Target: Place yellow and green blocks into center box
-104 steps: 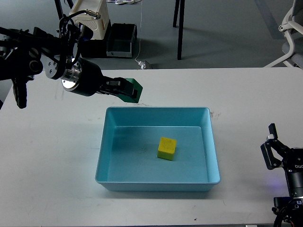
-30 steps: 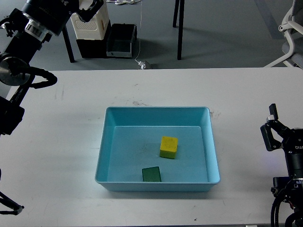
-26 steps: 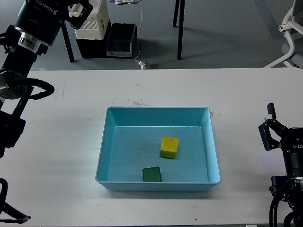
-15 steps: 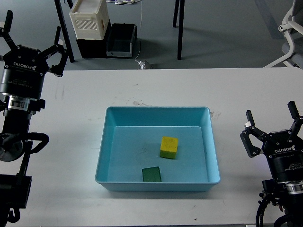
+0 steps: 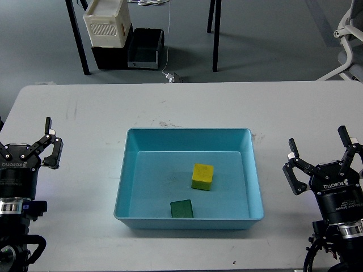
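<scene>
A yellow block (image 5: 202, 176) and a green block (image 5: 181, 208) both lie inside the light blue box (image 5: 130, 170) at the table's middle. The yellow block is near the box's center; the green block lies flat near the front wall. My left gripper (image 5: 25, 146) is open and empty at the table's left edge, far from the box. My right gripper (image 5: 322, 154) is open and empty at the table's right edge.
The white table (image 5: 181, 105) stretches behind and beside the box. Beyond its far edge on the floor stand a white crate (image 5: 105, 22), a black box (image 5: 144, 50), and chair legs (image 5: 214, 34). A white office chair (image 5: 349, 39) is at the far right.
The left arm released the green block into the box, then swung back and came down to the left table edge. The right gripper turned to face upward, open. The blocks have stayed put.
</scene>
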Robot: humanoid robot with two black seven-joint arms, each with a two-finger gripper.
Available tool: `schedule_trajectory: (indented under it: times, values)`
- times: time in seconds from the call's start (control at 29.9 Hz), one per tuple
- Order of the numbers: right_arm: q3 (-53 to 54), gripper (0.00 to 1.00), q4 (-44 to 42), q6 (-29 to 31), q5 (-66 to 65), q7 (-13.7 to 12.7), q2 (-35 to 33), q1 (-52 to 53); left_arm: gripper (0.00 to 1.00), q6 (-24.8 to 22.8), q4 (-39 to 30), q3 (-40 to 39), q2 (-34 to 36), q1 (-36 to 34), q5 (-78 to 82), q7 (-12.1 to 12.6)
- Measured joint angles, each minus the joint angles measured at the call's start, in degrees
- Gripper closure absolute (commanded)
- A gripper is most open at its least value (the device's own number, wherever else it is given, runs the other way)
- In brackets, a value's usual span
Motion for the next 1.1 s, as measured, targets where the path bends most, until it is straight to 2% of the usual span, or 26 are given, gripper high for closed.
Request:
schedule_trajectory:
  times: [0.13,0.27,0.43,0.7,1.1]
  values:
    - [-0.5,0.00,0.2,0.0,-0.1,0.0,0.0,-0.8,0.00,0.0,-0.7,2.7,0.0,3.7,-0.5,0.0]
    - [-0.5,0.00,0.3,0.0,-0.1,0.5,0.0,-1.0,0.00,0.0,-0.8,3.8,0.0,4.3,-0.8,-0.1]
    - [0.1,0.00,0.4,0.0,0.0,0.9,0.0,-1.1,0.00,0.0,-0.8,4.4,0.0,3.6,-1.0,0.5]
    - [0.6,0.00,0.3,0.0,0.1,4.6,0.0,-1.2,0.00,0.0,-1.0,5.9,0.0,0.9,-1.1,0.8]
    - [1.1,0.00,-0.2,0.0,0.0,5.0,0.0,-1.2,0.00,0.0,-1.4,7.6,0.0,0.1,-1.0,0.9]
